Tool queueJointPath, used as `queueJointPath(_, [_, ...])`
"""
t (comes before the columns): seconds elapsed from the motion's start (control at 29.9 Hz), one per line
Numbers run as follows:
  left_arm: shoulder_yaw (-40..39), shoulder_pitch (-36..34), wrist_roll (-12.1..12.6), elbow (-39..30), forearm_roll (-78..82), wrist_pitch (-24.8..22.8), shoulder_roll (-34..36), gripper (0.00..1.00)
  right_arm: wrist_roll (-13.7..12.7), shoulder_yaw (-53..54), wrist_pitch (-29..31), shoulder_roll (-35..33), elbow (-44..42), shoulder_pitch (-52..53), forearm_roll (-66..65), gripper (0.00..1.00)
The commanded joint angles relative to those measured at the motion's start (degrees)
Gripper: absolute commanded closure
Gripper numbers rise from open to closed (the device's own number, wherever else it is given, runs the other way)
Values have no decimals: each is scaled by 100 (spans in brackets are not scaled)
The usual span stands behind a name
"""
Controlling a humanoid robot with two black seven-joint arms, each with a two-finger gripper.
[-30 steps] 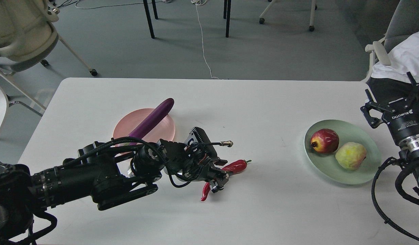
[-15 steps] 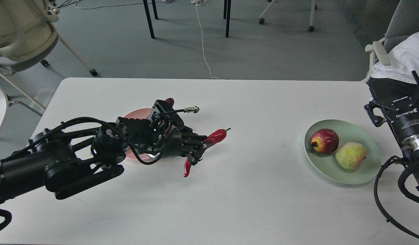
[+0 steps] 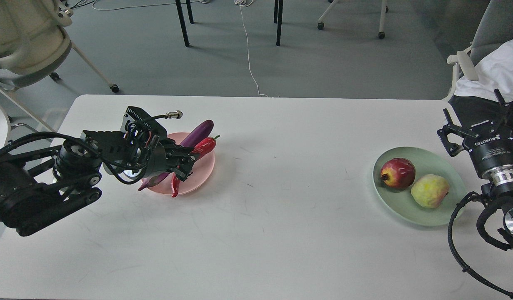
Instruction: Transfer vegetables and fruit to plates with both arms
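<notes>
My left gripper [image 3: 188,161] is shut on the red chili pepper [image 3: 204,146] and holds it over the near right part of the pink plate [image 3: 206,166]. The pepper's tip hangs down by the plate's front rim. The purple eggplant [image 3: 198,132] lies slantwise across the pink plate, partly hidden by the gripper. The mint green plate [image 3: 406,210] at the right holds the dark-red fruit [image 3: 398,172] and the yellow-green fruit [image 3: 429,191] side by side. My right gripper [image 3: 475,121] is open and empty, just right of the green plate.
The white table [image 3: 281,233] ends at its far edge near the top third of the view. A beige chair [image 3: 27,41] stands at the far left. A seated person in white [image 3: 496,71] is at the far right. Black chair legs [image 3: 181,23] and a white cable [image 3: 250,62] are on the floor behind.
My left gripper has carried the chili pepper up off the table's middle and to the left, to above the pink plate. The right arm has barely shifted.
</notes>
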Motion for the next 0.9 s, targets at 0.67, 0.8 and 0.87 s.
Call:
queueJointPath(0.67, [-49, 11, -59, 205, -72, 354, 28, 39, 6, 64, 0, -15, 110, -172, 0, 1])
queueJointPath(0.8, [-689, 37, -181, 196, -1351, 853, 81, 9, 6, 213, 0, -42, 110, -163, -9, 1])
queueJointPath(0.87, [-892, 90, -225, 196, -2589, 1004, 81, 4, 6, 248, 0, -59, 67, -128, -9, 1])
